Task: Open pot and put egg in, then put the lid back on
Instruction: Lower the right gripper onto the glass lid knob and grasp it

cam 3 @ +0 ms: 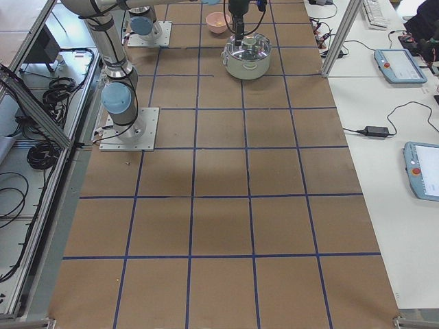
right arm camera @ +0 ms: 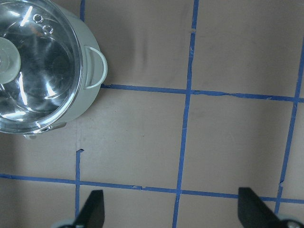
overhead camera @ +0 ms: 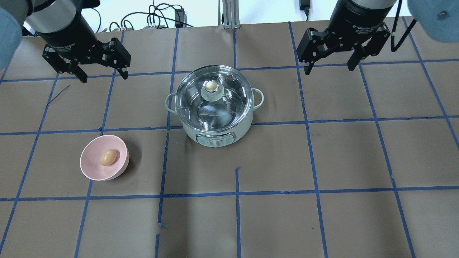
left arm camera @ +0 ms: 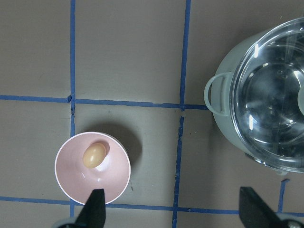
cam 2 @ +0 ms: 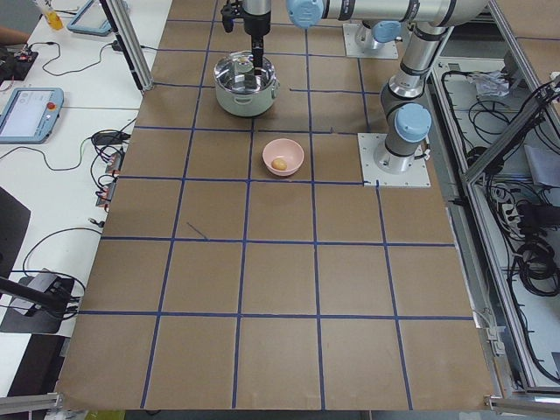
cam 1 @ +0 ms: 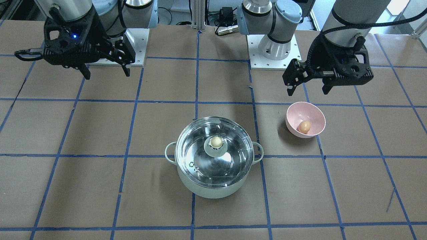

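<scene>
The mint-green pot stands mid-table with the glass lid on it, beige knob on top. It also shows in the front view. The light-brown egg lies in a pink bowl, left of the pot in the overhead view; the front view shows the egg too. My left gripper is open and empty, high above the table beyond the bowl. My right gripper is open and empty, high to the pot's far right. Neither touches anything.
Brown paper with blue tape grid lines covers the table. The arm base plates sit at the robot's edge. Tablets and cables lie on side benches off the table.
</scene>
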`<state>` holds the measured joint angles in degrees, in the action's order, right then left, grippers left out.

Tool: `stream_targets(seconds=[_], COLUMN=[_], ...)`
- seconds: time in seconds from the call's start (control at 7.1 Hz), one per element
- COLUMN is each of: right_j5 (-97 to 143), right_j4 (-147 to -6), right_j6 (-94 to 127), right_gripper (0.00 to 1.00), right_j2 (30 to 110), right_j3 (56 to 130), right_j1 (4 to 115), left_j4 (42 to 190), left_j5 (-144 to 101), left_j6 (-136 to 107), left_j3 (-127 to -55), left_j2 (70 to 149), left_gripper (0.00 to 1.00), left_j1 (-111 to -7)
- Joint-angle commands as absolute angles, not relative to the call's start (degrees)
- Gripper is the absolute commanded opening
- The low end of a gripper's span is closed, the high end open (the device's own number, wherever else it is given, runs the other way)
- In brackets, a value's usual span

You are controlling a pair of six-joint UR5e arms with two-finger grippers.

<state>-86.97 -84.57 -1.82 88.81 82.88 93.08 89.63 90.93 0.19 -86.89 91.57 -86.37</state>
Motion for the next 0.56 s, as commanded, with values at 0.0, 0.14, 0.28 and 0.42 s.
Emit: stream_targets(seconds=[0.0,0.14,0.28,0.42], right_j5=[-86.31,-84.57,-84.46,-84.46], right_j4=[-84.81,-85.95,-91.96,-94.89], right_j6=[-2.63,-3.16,-2.64,-2.55], right_gripper=[1.00,1.00,1.00,0.99], right_j2=[88.42,85.11,80.90,76.77], right_j3=[82.97,82.53,81.49,78.95], right_j1=[93.95,95.70,99.45,101.84], left_j4=[85.12,84.73,84.73,84.73], left_j5=[91.31,91.58,91.41,91.32], left_j6=[0.78,0.18,0.61,1.14], left_j3=[-87.10,-87.10,-87.01,-86.75], left_j2=[92.28,92.20,91.68,91.76], left_gripper=[1.00,1.00,1.00,1.00], left_j1=[-86.48,-86.75,-86.84,-86.49])
